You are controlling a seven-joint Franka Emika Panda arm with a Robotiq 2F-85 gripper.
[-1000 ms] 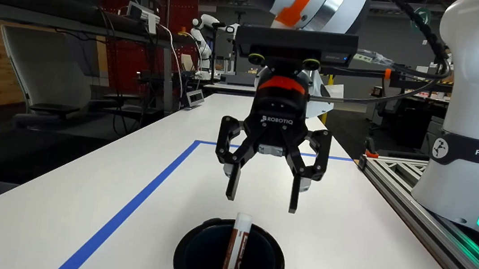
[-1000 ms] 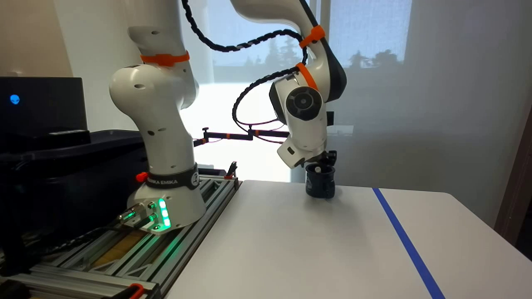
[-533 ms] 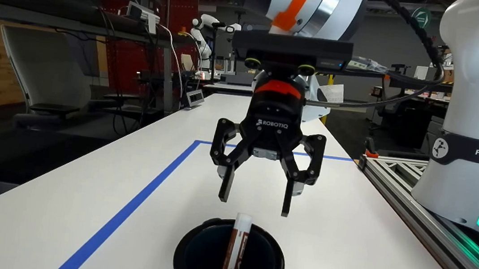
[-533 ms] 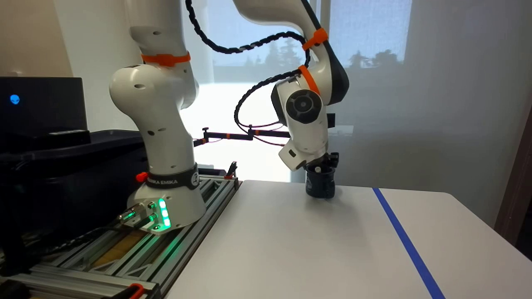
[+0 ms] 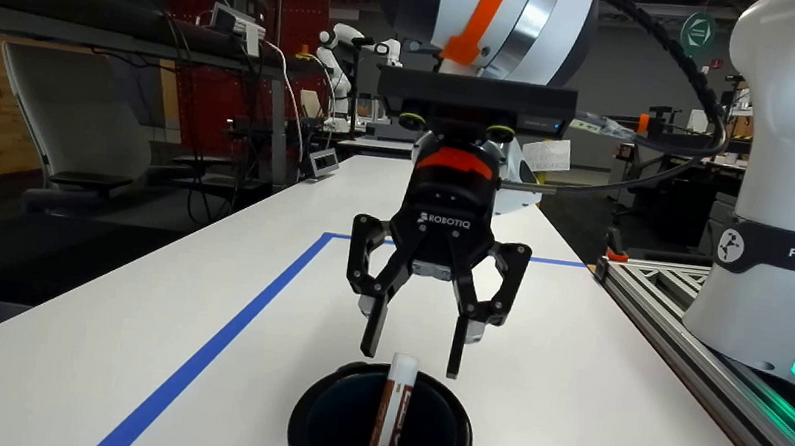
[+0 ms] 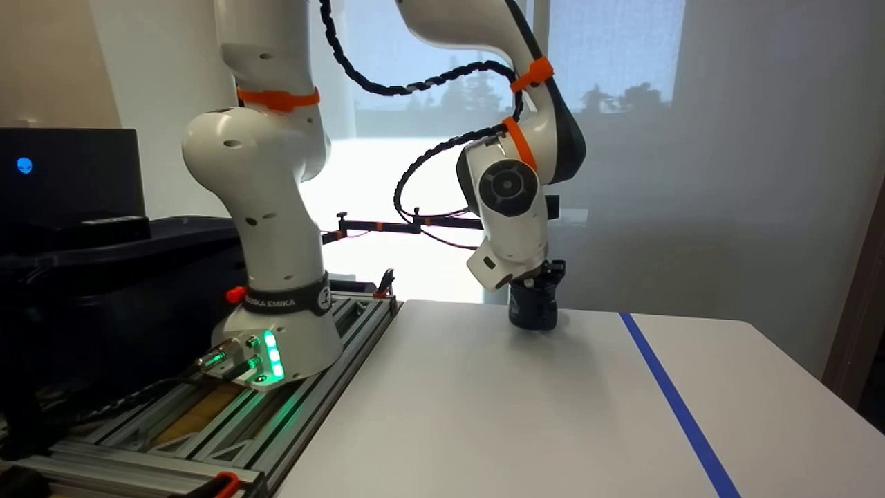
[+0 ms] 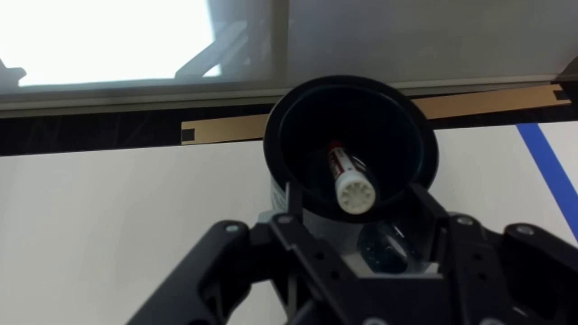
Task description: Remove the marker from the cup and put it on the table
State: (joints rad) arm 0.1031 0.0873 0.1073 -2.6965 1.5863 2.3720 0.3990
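Note:
The black cup [image 5: 305, 411] stands upright on the white table [image 5: 250, 401]. Leaning inside it is the marker [image 5: 390, 417], its white end rising past the rim and its brown-red printed body going down into the dark interior. In an exterior view the cup [image 6: 533, 311] shows only the marker's white end [image 6: 529, 283]. My gripper [image 5: 410, 365] points down just above the cup, jaws parted with a gap much wider than the marker. In the wrist view the marker [image 7: 345, 174] lies between the fingers of the gripper [image 7: 354, 186], touching neither; the cup's rim [image 7: 274, 144] is around it.
Blue tape [image 5: 236, 328] runs along the table on one side of the cup. The robot base [image 6: 290, 339] sits on a metal rail at the table's edge. A wall [image 7: 406, 40] rises beyond the table edge near the cup.
My gripper has come down closer to the cup and shifted slightly to line up over the marker. Its fingers have drawn somewhat nearer each other. Cup and marker stay where they were.

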